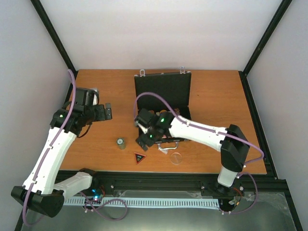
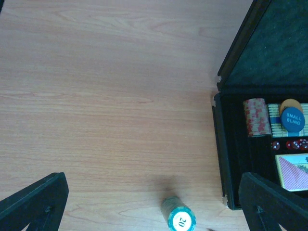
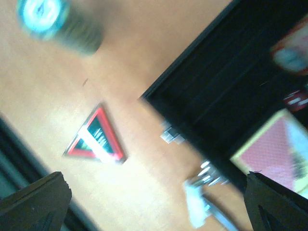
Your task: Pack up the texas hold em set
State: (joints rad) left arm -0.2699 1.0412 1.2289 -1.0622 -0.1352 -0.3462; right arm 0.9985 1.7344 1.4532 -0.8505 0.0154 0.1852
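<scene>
briefcase (image 1: 162, 91) sits open mid table (image 1: 216, 96), with red chips (image 2: 256, 117), blue button (image 2: 292, 119), dice (image 2: 288, 144) and cards (image 2: 292, 172) inside. a green chip stack (image 1: 121, 143) stands outside, near its left front corner. left gripper (image 1: 103, 113) and right gripper (image 1: 143, 131) are both wide open, holding nothing.

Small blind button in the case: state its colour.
The button is blue with white lettering, clearest in the left wrist view.

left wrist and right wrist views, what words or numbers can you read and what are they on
"SMALL BLIND": on the blue round button.
"20": on top of the chip stack.
Red-edged triangular marker: print too blurred to read.
</scene>
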